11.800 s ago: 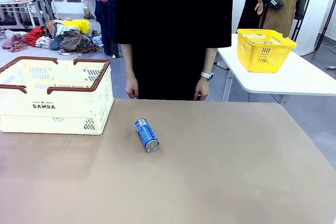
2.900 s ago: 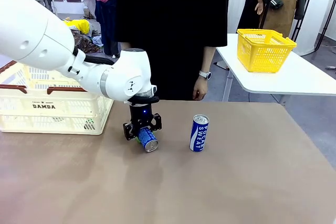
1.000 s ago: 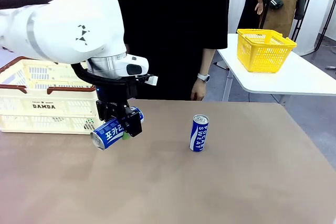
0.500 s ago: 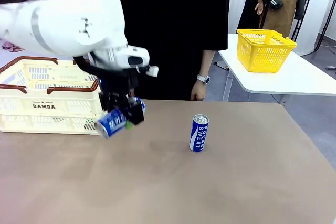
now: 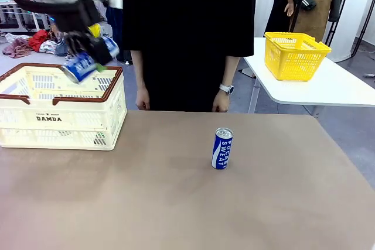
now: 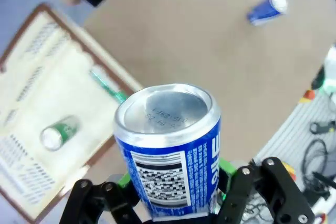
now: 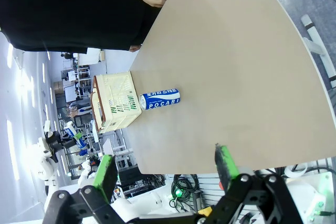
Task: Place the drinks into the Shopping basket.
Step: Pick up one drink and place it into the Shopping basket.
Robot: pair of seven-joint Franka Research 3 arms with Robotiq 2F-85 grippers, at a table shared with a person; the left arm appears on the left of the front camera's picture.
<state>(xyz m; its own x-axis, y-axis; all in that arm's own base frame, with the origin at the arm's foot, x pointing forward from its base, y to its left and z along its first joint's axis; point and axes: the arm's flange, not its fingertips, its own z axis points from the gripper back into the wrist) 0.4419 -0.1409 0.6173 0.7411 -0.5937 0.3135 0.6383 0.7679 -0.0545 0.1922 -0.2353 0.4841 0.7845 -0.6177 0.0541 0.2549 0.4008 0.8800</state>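
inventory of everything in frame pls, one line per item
held blue can: 1, blue with silver top, in the air over the Shopping basket's rim
standing blue can: 1, blue, upright on the table, right of centre
green can: 1, green, lying inside the Shopping basket
Shopping basket: 1, cream with brown rim, table's far left
table: 1, brown
yellow basket: 1, yellow, on the white side table
person: 1, black top, wristwatch, standing at the far edge
left gripper: fingers shut on the held blue can
right gripper: fingers open, nothing between them
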